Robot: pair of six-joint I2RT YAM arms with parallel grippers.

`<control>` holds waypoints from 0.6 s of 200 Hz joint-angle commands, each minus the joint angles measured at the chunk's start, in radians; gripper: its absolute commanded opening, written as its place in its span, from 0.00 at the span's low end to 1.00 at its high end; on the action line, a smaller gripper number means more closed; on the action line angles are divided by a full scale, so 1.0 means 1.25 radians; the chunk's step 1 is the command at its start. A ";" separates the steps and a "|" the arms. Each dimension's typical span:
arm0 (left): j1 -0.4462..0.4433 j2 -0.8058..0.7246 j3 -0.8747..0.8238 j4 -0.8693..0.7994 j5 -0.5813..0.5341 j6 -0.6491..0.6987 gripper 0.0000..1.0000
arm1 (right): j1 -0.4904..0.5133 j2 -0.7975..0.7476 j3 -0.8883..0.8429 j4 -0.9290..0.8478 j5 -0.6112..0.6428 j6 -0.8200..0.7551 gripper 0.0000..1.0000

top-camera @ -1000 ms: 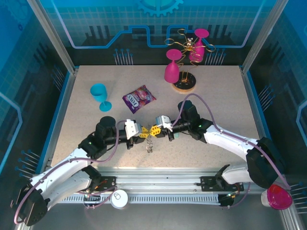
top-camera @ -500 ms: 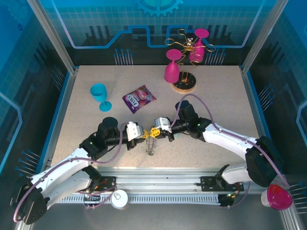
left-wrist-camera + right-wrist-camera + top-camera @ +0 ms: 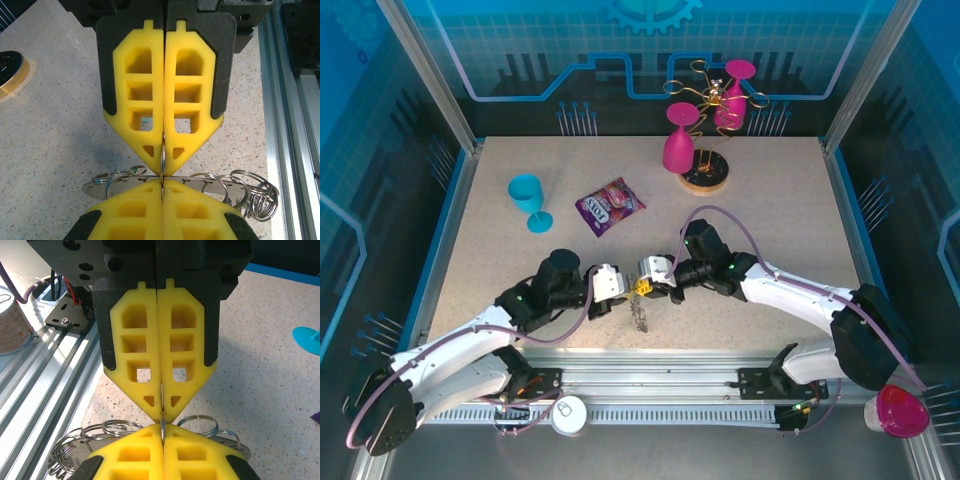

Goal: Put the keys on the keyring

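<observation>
On the worktop (image 3: 770, 220) my two arms meet tip to tip toward 6 o'clock, close to the front edge. My left fingers (image 3: 135, 100) are pressed together, and so are my right fingers (image 3: 132, 345). Each seam pinches a thin sliver of metal, which I judge to be the rim of the keyring (image 3: 640, 314). It hangs between them, its wire loops fanning toward 6 o'clock. Whether the keys already sit on a loop I cannot tell — they are too small to pick out. By my reading the ring is secured and the threading is yet to be confirmed.
</observation>
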 commanded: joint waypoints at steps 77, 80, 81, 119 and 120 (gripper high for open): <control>-0.007 0.028 0.020 0.003 -0.001 -0.020 0.06 | 0.015 0.007 -0.046 0.056 -0.027 0.036 0.00; -0.007 0.029 0.019 0.007 0.000 -0.024 0.08 | 0.014 0.007 -0.047 0.061 -0.030 0.039 0.00; -0.007 0.030 0.019 0.008 0.000 -0.026 0.09 | 0.014 0.008 -0.048 0.062 -0.031 0.041 0.00; -0.007 0.036 0.013 0.035 0.018 -0.041 0.18 | 0.015 0.013 -0.059 0.114 -0.067 0.072 0.00; -0.006 0.036 0.012 0.036 0.019 -0.041 0.18 | 0.015 0.013 -0.059 0.115 -0.067 0.073 0.00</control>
